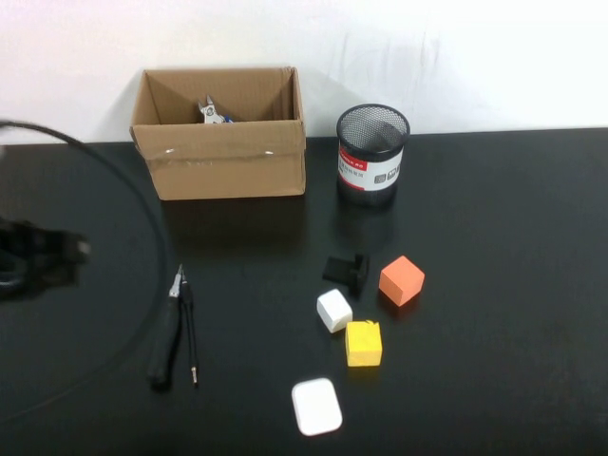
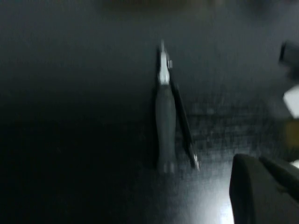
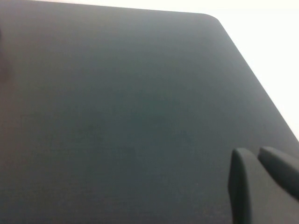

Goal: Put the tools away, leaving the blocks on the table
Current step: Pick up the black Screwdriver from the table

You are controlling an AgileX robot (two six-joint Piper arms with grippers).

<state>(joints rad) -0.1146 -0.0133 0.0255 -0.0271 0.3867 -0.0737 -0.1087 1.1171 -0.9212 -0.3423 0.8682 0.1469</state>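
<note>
The slim black-handled craft knife and the thin black driver (image 1: 190, 332) lie side by side on the black table (image 1: 494, 218), left of centre. Both show in the left wrist view, craft knife and driver (image 2: 183, 123). The blue-handled cutters (image 1: 214, 112) lie inside the cardboard box (image 1: 228, 161). The red-handled scissors are out of view. The orange block (image 1: 401, 280), white block (image 1: 333, 310) and yellow block (image 1: 363, 343) sit at centre. My left gripper (image 2: 257, 161) is shut and empty, above the table at the far left (image 1: 38, 258). My right gripper (image 3: 250, 151) is shut and empty over bare table.
A black mesh cup (image 1: 372, 152) stands right of the box. A small black clip (image 1: 347, 270) lies by the blocks and a white rounded case (image 1: 316, 407) near the front. A black cable (image 1: 142, 199) arcs over the table's left side.
</note>
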